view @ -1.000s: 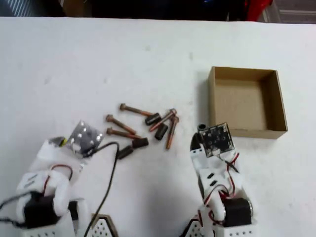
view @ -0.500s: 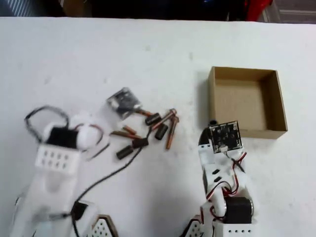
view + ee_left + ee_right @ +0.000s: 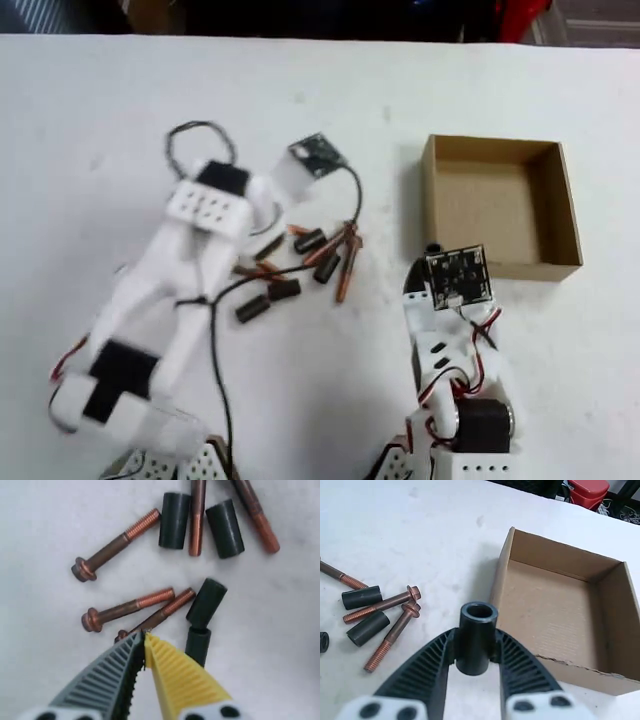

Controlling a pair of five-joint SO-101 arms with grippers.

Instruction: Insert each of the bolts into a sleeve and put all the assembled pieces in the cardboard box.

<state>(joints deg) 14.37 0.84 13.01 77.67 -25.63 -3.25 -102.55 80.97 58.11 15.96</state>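
Left end effector (image 3: 141, 640) closed, advanced over bolts (image 3: 127, 608); right end effector (image 3: 475, 647) grips sleeve (image 3: 478, 625), unmoved.

In the high view the left arm (image 3: 165, 275) lies over the pile's nine o'clock side, so the bolts (image 3: 258, 270) there show as stubs. In the left wrist view the closed left gripper (image 3: 143, 640) masks most of one bolt head (image 3: 121, 635) and part of a black sleeve (image 3: 198, 647) — two far bolts (image 3: 197, 515) run off the frame. The right gripper (image 3: 475, 640) covers the sides of its held sleeve (image 3: 478, 622); an edge bolt (image 3: 340, 576) is cut short.
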